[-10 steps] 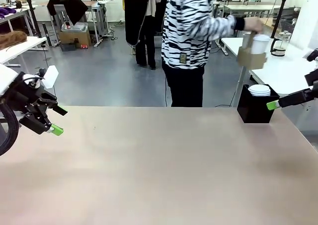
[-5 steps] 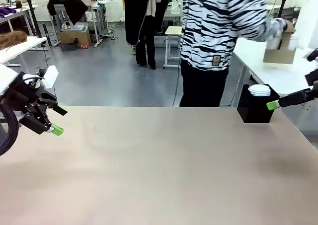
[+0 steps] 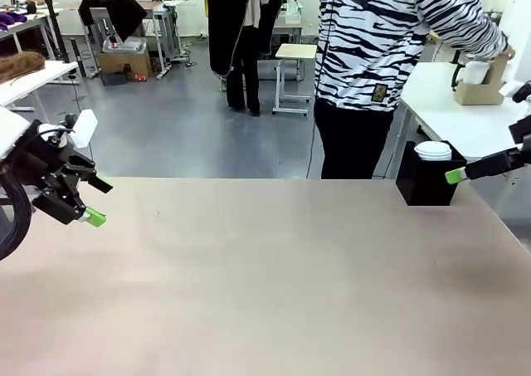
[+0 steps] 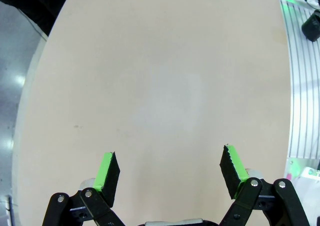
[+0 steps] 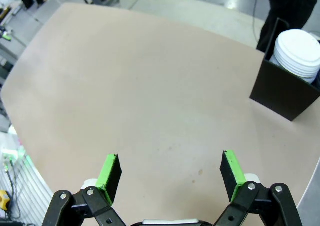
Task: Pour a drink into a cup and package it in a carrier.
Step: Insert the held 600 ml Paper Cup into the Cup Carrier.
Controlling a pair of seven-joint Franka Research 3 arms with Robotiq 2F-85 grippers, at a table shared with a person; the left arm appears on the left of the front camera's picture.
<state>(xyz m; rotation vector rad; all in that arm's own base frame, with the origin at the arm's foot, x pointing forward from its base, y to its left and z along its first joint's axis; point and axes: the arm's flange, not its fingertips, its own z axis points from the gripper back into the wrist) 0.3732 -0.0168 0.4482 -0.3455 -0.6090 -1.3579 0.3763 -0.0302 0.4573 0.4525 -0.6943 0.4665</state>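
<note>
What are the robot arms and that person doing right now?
Both arms are waiting. The left pincer and the right pincer hang open over the table, holding nothing. The person has turned to a white side table and has a hand on the carrier with the cup in it. A black box of white lids sits at the table's far right.

The beige table [image 3: 265, 276] carries a black box [image 3: 427, 185] of white lids [image 3: 433, 150] at two o'clock.
</note>
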